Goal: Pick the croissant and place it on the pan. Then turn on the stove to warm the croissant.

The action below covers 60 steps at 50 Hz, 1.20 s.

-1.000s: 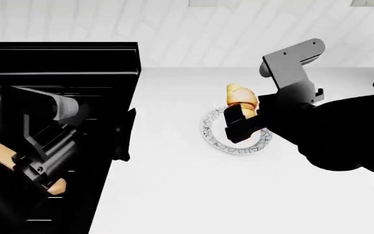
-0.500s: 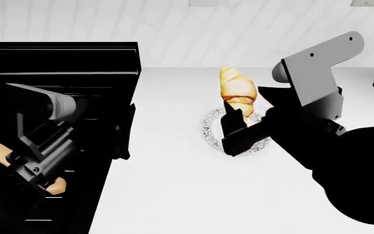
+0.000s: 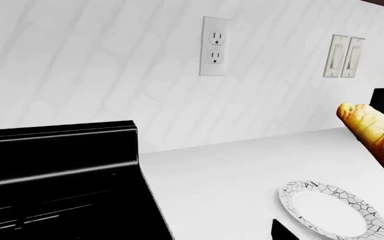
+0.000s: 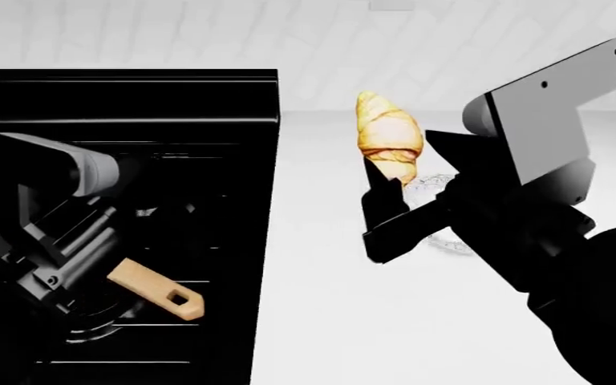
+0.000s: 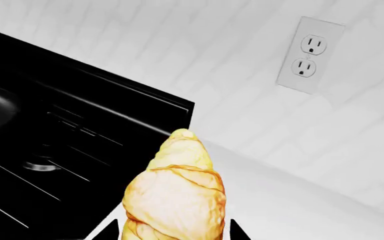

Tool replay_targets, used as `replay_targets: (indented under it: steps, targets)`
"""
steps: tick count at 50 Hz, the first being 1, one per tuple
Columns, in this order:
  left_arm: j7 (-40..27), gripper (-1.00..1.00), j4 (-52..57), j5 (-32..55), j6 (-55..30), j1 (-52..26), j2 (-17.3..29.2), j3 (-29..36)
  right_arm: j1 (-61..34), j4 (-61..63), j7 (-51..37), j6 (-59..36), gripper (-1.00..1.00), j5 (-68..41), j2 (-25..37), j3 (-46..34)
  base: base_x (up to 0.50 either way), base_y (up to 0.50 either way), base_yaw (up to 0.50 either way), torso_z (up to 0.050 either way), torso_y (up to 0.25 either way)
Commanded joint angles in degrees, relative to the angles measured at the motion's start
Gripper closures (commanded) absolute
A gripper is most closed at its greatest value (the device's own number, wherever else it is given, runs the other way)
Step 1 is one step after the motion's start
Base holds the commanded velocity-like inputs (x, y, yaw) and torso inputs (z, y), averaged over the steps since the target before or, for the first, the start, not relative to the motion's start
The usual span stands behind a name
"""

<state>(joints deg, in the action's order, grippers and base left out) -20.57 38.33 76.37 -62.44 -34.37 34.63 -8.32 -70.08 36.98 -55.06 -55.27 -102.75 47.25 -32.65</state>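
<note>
Above the white patterned plate point(image 4: 442, 216), right gripper point(image 4: 385, 186) clamps golden-brown ridged croissant point(image 4: 390, 136) low; light, flaky, grip gently. Left gripper state: cannot tell.

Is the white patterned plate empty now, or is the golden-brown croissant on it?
Empty: the white patterned plate is bare; the golden-brown croissant is held above it in the right gripper.

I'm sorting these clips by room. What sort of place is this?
Most likely a home kitchen: a black stove set beside a white counter, a white tiled wall with a power outlet, and a croissant held above a plate.
</note>
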Motion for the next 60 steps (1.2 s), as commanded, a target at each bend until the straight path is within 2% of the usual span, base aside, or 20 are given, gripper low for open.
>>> replay_targets:
  steps: [1, 60]
  targets:
    - [0.10, -1.00, 0.25, 0.15, 0.48, 0.50, 0.24, -0.08, -0.80, 1.18, -0.32, -0.19, 1.00, -0.04, 0.01, 0.37, 0.00, 0.50, 0.00, 0.000, 0.000]
    - [2.32, -1.00, -1.20, -1.83, 3.20, 0.42, 0.38, 1.65, -2.51, 0.39, 0.54, -0.79, 1.00, 0.64, -1.06, -1.31, 0.00, 0.50, 0.00, 0.000, 0.000]
